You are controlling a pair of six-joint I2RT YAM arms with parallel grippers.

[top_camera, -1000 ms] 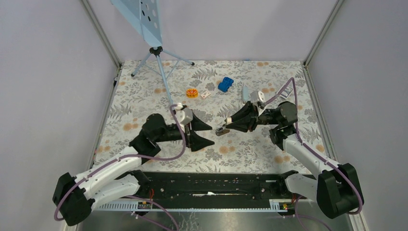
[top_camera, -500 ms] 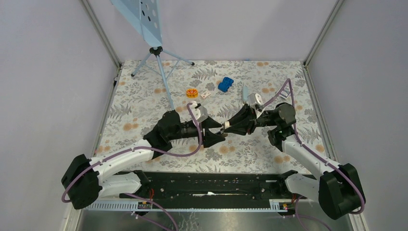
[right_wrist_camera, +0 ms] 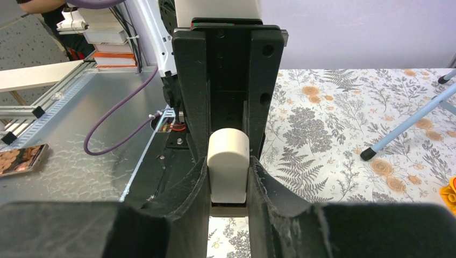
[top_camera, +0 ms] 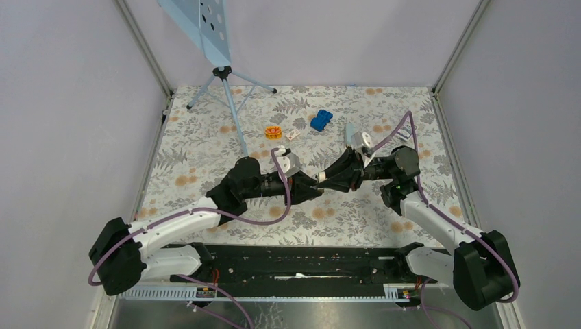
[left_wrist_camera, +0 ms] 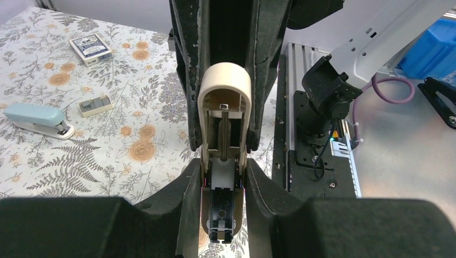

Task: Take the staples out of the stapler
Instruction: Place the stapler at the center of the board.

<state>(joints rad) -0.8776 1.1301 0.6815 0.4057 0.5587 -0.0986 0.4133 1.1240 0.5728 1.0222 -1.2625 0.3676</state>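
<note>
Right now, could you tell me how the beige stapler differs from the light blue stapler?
The beige stapler is clamped between the left gripper and the right gripper; the light blue stapler lies alone on the floral tablecloth. The beige stapler is hinged open, with its spring exposed; the light blue stapler is closed. Their colours differ, as named. Both are small desk staplers.

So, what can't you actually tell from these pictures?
- Whether staples remain: in the left wrist view, the channel inside the stapler is too dark to show any.
- Top view: the left gripper and right gripper mostly cover the stapler.
- Right wrist view: only its beige back shows.
</note>
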